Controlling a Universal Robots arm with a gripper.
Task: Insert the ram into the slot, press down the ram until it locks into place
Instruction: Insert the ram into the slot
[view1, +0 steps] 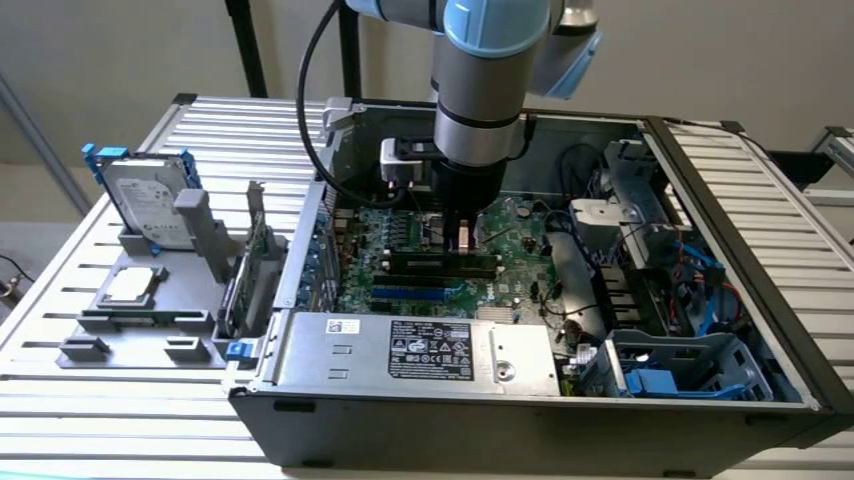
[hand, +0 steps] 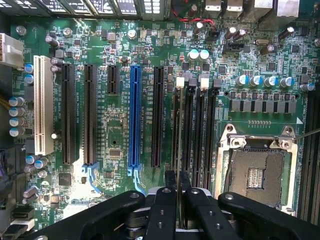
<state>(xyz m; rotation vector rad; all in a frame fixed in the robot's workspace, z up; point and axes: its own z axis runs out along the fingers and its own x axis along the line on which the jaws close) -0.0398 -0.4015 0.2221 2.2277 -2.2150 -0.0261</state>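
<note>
Claw (hand: 177, 177) clamped on the ram (hand: 178, 150), which stands on edge between its fingers (hand: 166, 200), thin rim toward the wrist camera. Directly beyond the ram runs the slot (hand: 175, 112), outermost of four black memory sockets; whether the two touch cannot be told. The processor socket (hand: 257, 170) flanks that bank, with the blue card socket (hand: 134, 117) opposite. Farther off, the arm (view1: 474, 90) reaches down into the case (view1: 721, 200), low over the motherboard (view1: 521, 230).
</note>
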